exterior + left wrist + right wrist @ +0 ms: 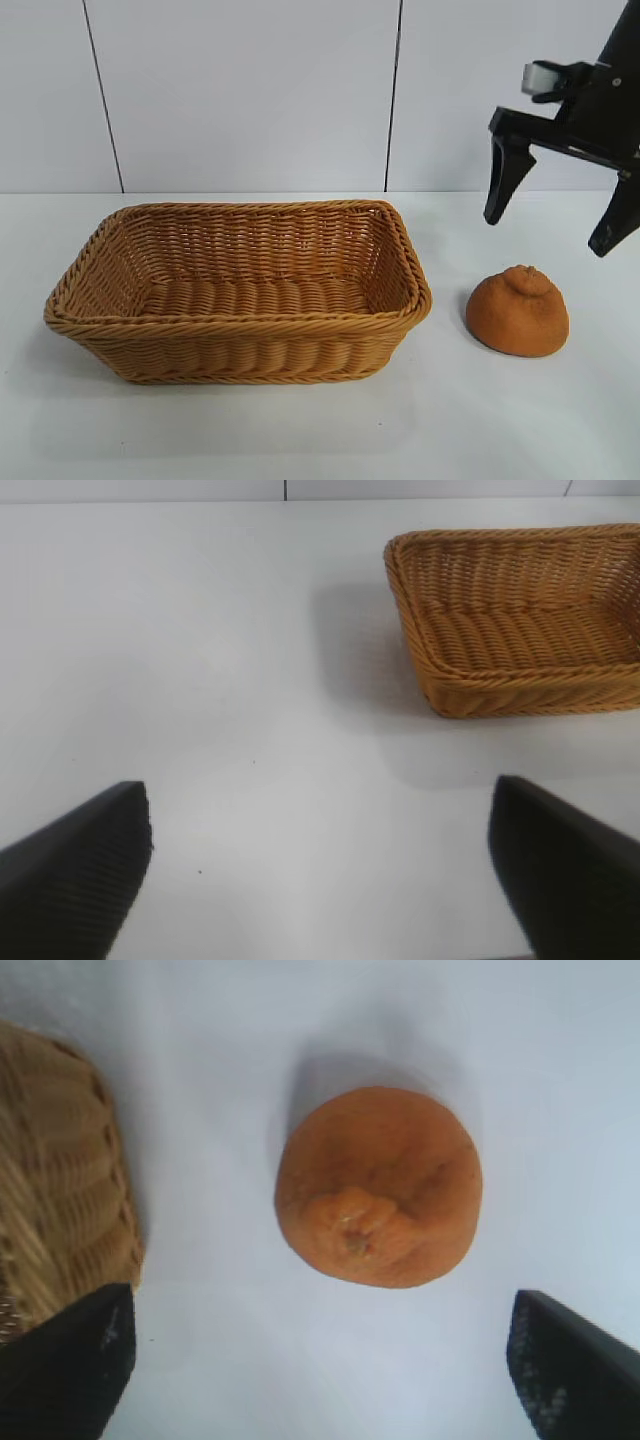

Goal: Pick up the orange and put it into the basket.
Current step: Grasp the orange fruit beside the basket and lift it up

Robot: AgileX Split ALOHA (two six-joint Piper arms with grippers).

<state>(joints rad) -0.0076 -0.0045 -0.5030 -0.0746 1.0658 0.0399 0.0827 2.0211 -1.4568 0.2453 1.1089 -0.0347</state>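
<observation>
The orange (pixel 518 311) sits on the white table (pixel 300 430), a squat dome with matte, lumpy orange-brown skin and a puckered knob at its crown. Seen from the exterior camera it lies at about 3 o'clock of the basket (pixel 240 290), just beside the basket's short end but apart from it, with a strip of bare table between them. In the right wrist view the fruit (pixel 378 1186) shows dimpled, creased skin around its stem knob.

The basket is a rectangular tray of tan-brown woven wicker, its sides flaring outward, its floor ribbed in tight horizontal rows and its rim finished in a thick braid. Nothing lies inside it.

The right gripper (pixel 560 205) hangs in the air at roughly 1 o'clock of the orange, above it and touching nothing. Its two black, tapered fingers are spread wide, with ridged inner pads visible in its wrist view (pixel 320 1360).

The left gripper (pixel 320 865) is also spread wide, its ribbed black fingers hovering over bare table well away from the basket (pixel 520 620).

Behind the table stands a pale panelled wall (pixel 250 90) with dark vertical seams.
</observation>
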